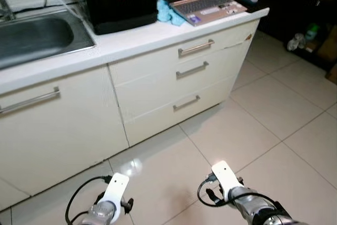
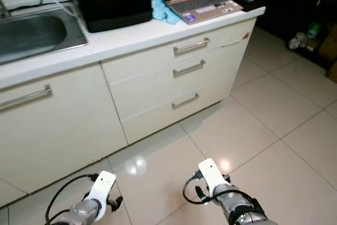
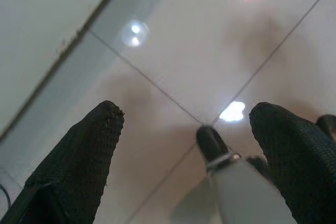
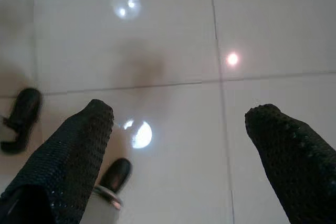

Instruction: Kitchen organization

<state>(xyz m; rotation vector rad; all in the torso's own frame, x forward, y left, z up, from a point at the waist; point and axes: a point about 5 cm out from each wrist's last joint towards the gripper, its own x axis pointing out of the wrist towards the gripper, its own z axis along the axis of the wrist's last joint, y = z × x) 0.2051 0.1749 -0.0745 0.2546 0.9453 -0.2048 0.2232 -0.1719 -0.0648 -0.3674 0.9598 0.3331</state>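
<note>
With both the left gripper and right gripper spread and empty, you risk clipping the drawers approaching the counter.

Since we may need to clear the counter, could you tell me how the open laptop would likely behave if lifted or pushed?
The laptop looks rigid but fragile. Its raised screen could swing on the hinge if lifted. It sits near the countertop edge, so pushing risks a fall.

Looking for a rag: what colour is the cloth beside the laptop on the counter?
Light blue cloth, clearest in the left eye view.
</note>
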